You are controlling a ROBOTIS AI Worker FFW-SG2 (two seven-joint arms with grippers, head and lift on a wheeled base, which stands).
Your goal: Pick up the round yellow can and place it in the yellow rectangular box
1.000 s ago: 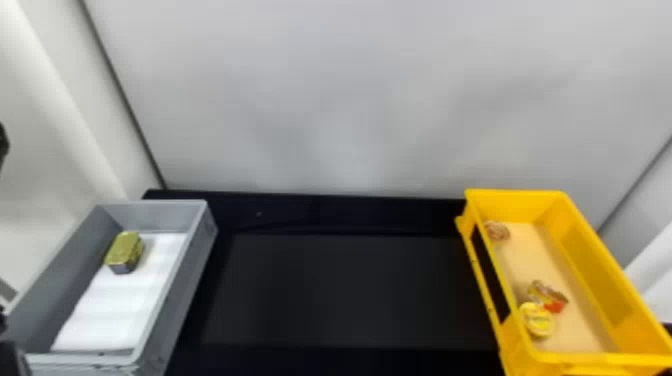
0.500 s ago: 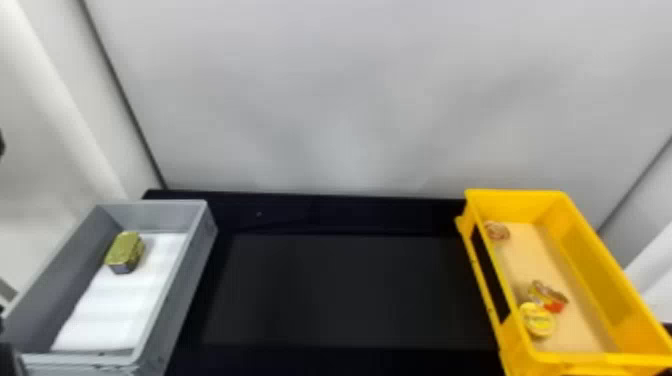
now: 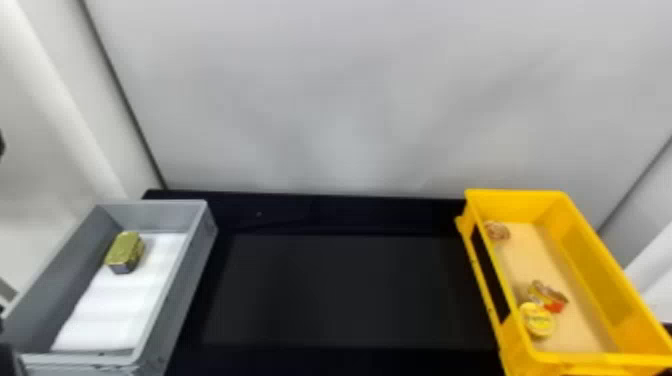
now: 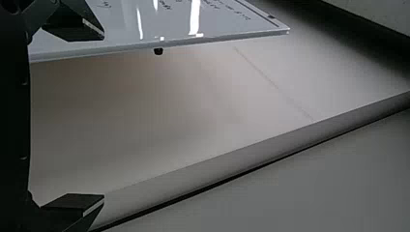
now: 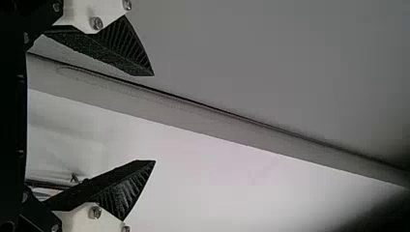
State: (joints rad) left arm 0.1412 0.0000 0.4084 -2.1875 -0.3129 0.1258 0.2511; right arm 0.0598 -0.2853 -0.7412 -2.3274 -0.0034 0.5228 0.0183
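The left claw (image 4: 104, 117) has its two fingers standing wide apart, and beyond their tips in its own wrist view lie a pale panel (image 4: 169, 111) and a glossy white board (image 4: 164, 19) with dark writing. The right claw (image 5: 154, 118) also has its fingers apart, with a light-coloured ledge (image 5: 208, 123) running past beyond the tips. Away from both claws, the round yellow can (image 3: 539, 321) lies inside the yellow rectangular box (image 3: 585, 250), just beside a red and brown packet (image 3: 549, 297); whether they touch, I cannot tell. A small brown item (image 3: 496, 231) rests in the same box, also away from the claws. Apart from either claw, too, a green-gold tin (image 3: 123, 250) sits on a white sheet (image 3: 120, 300) inside the grey box (image 3: 187, 295), and the black bench (image 3: 350, 290) stretches between the two boxes.
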